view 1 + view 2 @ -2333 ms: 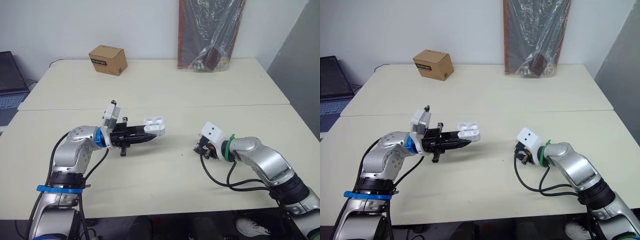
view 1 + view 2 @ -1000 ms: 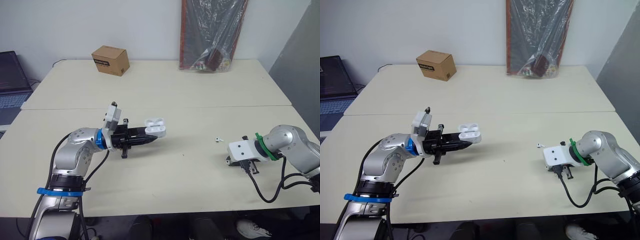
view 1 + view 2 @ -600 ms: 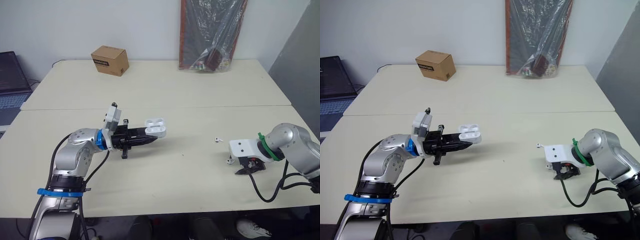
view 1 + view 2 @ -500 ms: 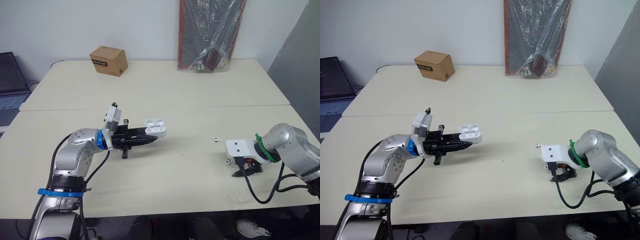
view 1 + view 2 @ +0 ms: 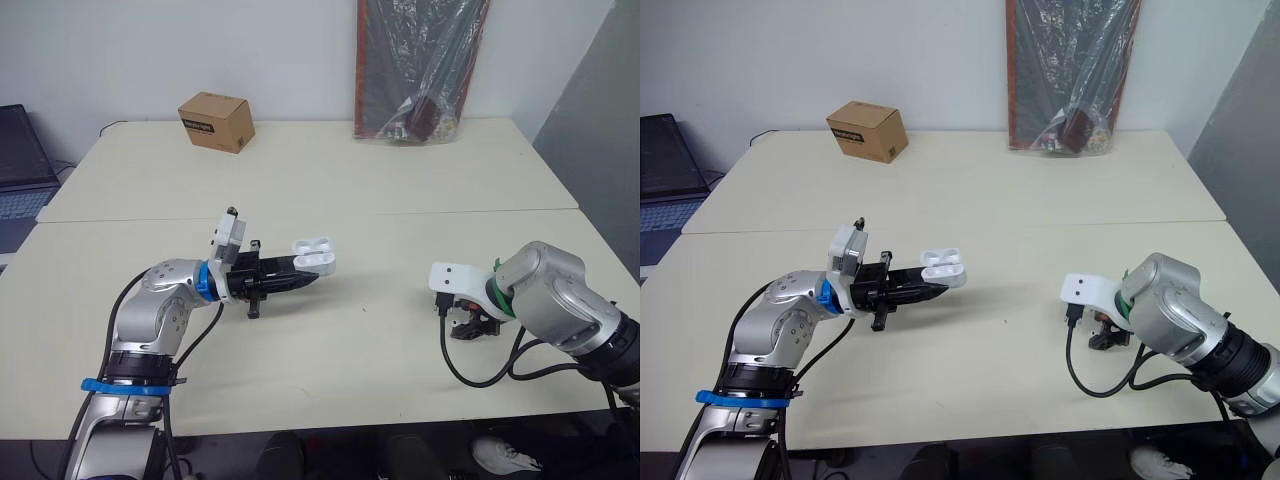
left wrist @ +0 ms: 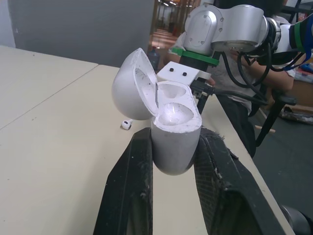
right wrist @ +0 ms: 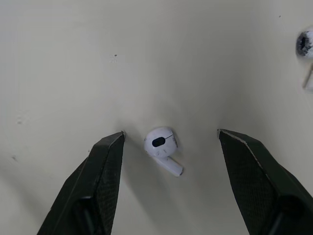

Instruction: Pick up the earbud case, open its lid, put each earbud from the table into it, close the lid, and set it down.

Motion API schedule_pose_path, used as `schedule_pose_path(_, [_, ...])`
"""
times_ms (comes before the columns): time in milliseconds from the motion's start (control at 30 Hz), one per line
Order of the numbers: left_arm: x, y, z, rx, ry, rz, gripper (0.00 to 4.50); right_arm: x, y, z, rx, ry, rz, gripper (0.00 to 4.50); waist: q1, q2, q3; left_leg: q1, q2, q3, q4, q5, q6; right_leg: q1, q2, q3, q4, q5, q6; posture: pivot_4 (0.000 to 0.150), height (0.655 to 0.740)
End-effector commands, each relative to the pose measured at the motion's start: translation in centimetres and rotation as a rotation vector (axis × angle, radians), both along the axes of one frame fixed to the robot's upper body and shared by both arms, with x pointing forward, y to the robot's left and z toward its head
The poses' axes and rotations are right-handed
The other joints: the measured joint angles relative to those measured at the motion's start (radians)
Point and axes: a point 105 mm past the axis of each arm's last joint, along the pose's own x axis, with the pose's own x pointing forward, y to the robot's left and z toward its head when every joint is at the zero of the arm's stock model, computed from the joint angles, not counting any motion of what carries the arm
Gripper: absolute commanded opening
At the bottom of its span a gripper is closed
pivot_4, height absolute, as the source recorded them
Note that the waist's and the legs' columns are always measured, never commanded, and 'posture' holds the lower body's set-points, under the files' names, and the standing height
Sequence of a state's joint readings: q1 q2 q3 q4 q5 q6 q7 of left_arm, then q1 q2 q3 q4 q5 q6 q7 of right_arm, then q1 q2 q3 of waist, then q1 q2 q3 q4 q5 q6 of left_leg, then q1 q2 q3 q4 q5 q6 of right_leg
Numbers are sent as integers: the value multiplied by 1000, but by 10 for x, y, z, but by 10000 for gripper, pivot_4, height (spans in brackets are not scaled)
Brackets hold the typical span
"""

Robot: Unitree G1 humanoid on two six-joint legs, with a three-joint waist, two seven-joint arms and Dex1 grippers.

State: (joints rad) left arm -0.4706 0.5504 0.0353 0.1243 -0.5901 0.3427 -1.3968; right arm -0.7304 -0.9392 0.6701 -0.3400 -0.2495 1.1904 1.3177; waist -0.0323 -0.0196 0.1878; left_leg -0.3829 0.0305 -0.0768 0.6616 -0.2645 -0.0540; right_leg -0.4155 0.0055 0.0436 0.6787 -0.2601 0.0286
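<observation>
right fingers newly astride earbud

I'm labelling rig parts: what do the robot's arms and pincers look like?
Both arms are rounded silver metal with looping black cables and a white wrist block. The left arm wears a blue band, the right arm a green band. The left pincer and right pincer each have two tapering black fingers.
</observation>
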Motion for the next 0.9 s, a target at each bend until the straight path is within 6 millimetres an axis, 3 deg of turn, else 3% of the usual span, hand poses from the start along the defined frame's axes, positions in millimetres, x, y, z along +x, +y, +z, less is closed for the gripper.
schedule_pose_path(33, [-2,-1,11,-14,-47,-9,8510,1,2,8,-9,-25,-7,31476,0,0,0,0,0,0,0,0,0,0,0,0,0,0,0,1500,7400])
schedule_pose_path(400, [-3,-1,9,-10,-44,-7,8510,-5,12,12,24,32,-190,31476,0,0,0,-4,0,0,0,0,0,-4,0,0,0,0,0,1500,7400])
schedule_pose_path(700, [-2,-2,9,-9,-42,-11,8510,-9,19,10,44,47,-207,31476,0,0,0,-5,0,0,-1,0,0,-5,0,0,0,0,0,1500,7400])
schedule_pose_path(900, [-2,-2,9,-8,-44,-9,8510,-8,14,8,16,31,-226,31476,-1,0,0,-5,0,0,0,0,0,-5,0,0,0,0,0,1500,7400])
